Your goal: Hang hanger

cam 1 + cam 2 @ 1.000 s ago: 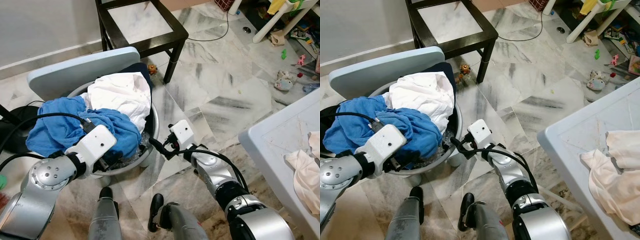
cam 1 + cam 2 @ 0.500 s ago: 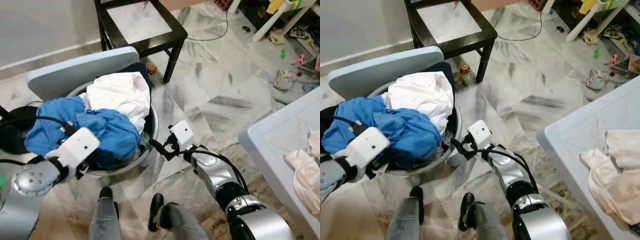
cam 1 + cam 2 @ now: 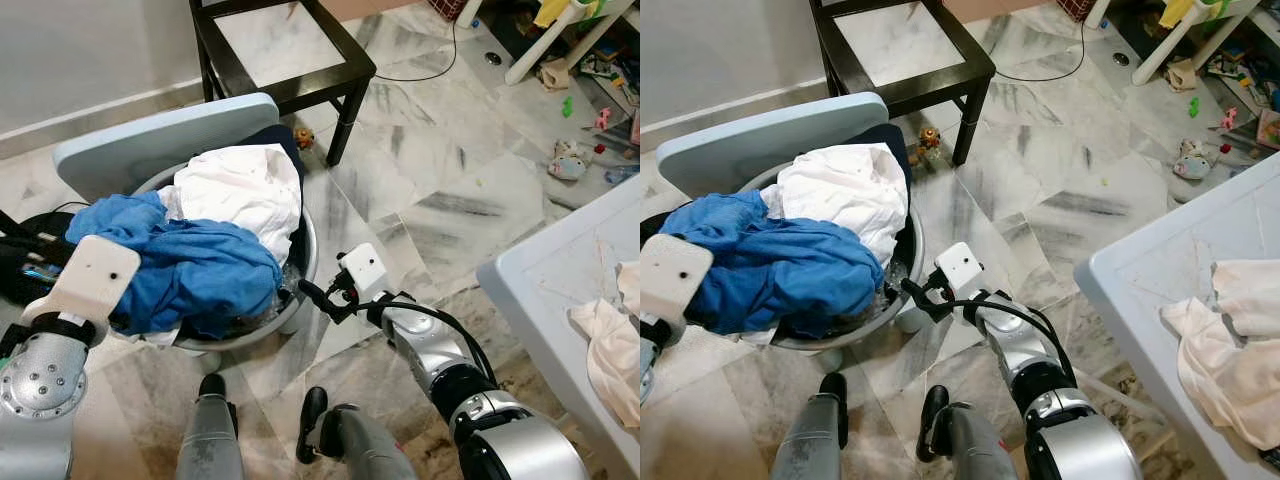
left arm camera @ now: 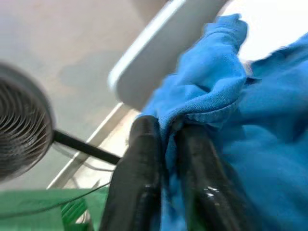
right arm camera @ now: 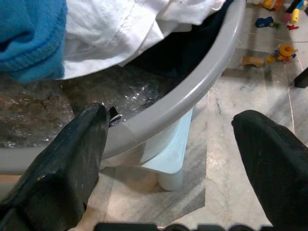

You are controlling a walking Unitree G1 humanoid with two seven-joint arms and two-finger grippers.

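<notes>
A round grey laundry basket (image 3: 300,270) stands on a pale blue plastic seat, heaped with clothes: a blue garment (image 3: 190,270) on the robot's left side of the pile, a white garment (image 3: 245,190) behind it, and something dark beneath them. A pale blue board (image 3: 150,140) leans against the far side of the basket, and a black chair (image 3: 285,60) stands behind it.

The left gripper (image 4: 166,159) has its jaws clenched on a fold of the blue garment at the left edge of the pile; in the left wrist view the cloth is pinched between the two black fingers (image 4: 139,163). A fan (image 4: 21,127) and a black cable lie beyond.

The right gripper (image 3: 320,298) sits low beside the basket's right rim, jaws spread wide and holding nothing; in the right wrist view the rim passes between its fingers (image 5: 72,159), one close against the basket wall.

No hanger can be made out among the clothes.

At the robot's right stands a pale table (image 3: 540,290) with a cream cloth (image 3: 610,345) on it. Toys (image 3: 570,160) are scattered on the floor farther off.
</notes>
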